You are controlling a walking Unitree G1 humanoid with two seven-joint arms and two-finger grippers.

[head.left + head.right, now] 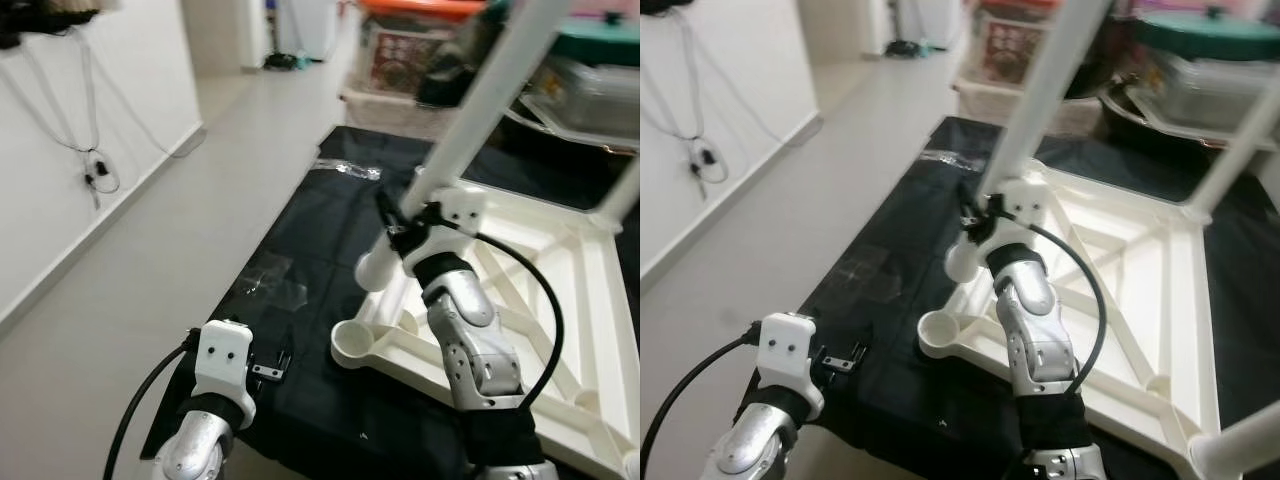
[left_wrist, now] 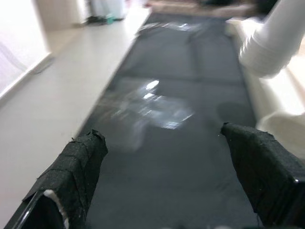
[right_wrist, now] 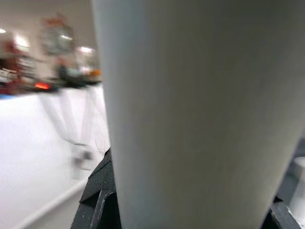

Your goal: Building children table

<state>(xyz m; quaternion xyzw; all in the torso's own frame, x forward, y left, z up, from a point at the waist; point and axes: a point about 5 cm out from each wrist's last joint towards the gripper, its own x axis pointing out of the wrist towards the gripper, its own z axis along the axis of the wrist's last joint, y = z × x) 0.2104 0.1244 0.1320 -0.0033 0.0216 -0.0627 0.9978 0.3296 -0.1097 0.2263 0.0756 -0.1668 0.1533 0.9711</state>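
Note:
A white children's table lies upside down on a black mat. My right gripper is shut on a white table leg, which slants up and to the right. The leg's lower end hangs just above and beyond an empty round corner socket. In the right wrist view the leg sits between the black fingers. My left gripper is open, low over the mat's near left part, holding nothing. Other legs stand in the far and near right corners.
A crumpled clear plastic wrap lies on the mat left of the table. Bare pale floor runs along a white wall with hanging cables. Storage bins and a green-lidded box crowd the back.

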